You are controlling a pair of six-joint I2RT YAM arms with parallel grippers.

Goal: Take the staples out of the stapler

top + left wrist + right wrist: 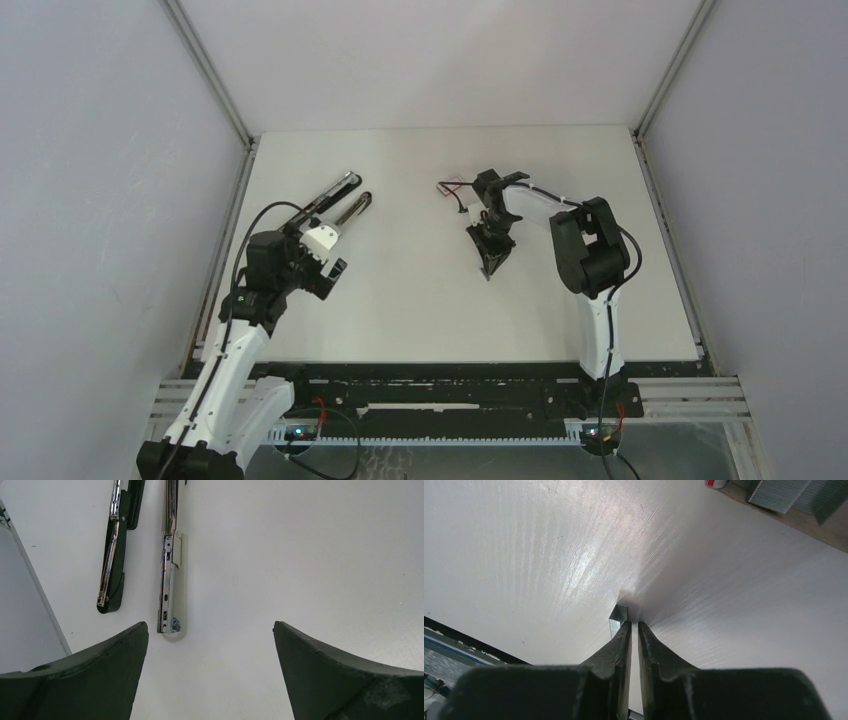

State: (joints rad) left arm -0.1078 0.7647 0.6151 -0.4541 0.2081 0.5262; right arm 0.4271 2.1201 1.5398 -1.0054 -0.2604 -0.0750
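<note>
Two staplers lie side by side at the far left of the table. In the left wrist view a black stapler (112,555) and a pale and silver one lie just ahead of my left gripper (210,625), which is wide open and holds nothing. In the top view my left gripper (322,248) sits at the staplers' near ends. My right gripper (488,268) points down at the table's middle. Its jaws (634,624) are nearly together with bare table showing in the slit. The staples (618,620), a short silver strip, lie against the outer side of the left fingertip.
A small red-and-white box (452,187) lies at the back, just behind the right arm's wrist. The table's near edge (454,635) shows at the lower left of the right wrist view. Side walls close the table in on the left and right.
</note>
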